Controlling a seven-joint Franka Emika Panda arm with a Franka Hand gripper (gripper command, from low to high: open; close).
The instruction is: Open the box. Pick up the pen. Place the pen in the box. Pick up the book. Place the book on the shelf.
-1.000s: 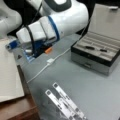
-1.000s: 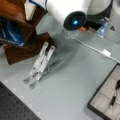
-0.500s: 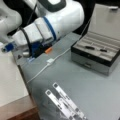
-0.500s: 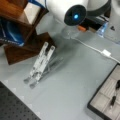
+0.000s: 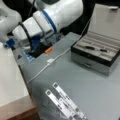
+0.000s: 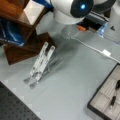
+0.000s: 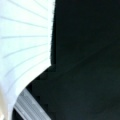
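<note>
The box (image 5: 100, 53) stands open at a front view's right, its lid up, and the black pen (image 5: 88, 47) lies in its divided interior. The box's corner (image 6: 107, 100) and the pen (image 6: 113, 100) also show at a front view's bottom right. The white book (image 5: 10, 80) lies flat on the reddish-brown shelf (image 5: 22, 112); both also show at a front view's top left, the book (image 6: 35, 12) above the shelf (image 6: 22, 50). My gripper (image 5: 8, 43) is at the book's far edge, largely hidden by the arm. In the wrist view the book's pages (image 7: 22, 42) fan out from beside a grey metal rail.
A folding metal stand (image 5: 65, 102) lies on the grey table in front of the shelf, also seen as the stand (image 6: 40, 62). A white cable (image 5: 50, 61) crosses the table. A blue item (image 6: 11, 33) sits inside the shelf.
The arm has shifted a little toward the shelf side, with the book at the gripper. The box, pen and stand have not moved.
</note>
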